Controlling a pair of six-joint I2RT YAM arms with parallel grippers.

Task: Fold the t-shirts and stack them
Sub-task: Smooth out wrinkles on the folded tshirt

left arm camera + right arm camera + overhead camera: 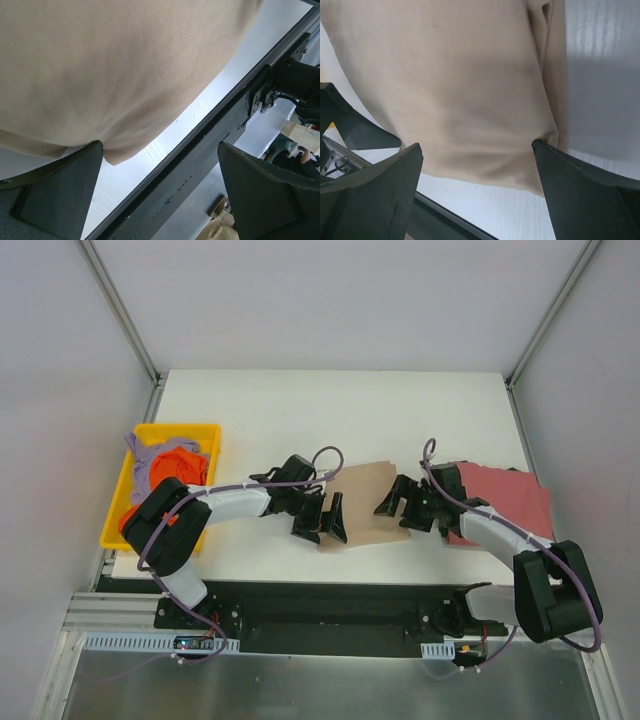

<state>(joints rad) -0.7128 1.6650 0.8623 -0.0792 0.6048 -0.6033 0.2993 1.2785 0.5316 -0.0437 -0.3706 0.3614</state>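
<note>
The tan t-shirt (365,505) lies folded in a small rectangle near the table's front middle. My left gripper (320,520) is open at its left front corner, and my right gripper (400,505) is open at its right edge. In the left wrist view the tan cloth (115,65) reaches the left finger (60,195), with nothing between the jaws. In the right wrist view the open gripper (477,185) straddles the tan shirt's (455,75) near edge, and the right finger (590,195) touches its corner. The dusty red shirt (510,502) lies flat at the right. The orange shirt (175,468) and the lavender shirt (150,445) sit bunched in the bin.
A yellow plastic bin (180,427) stands at the table's left edge. The table's black front rail (210,150) runs just beyond the tan shirt's near edge. White walls enclose the table at the back and both sides.
</note>
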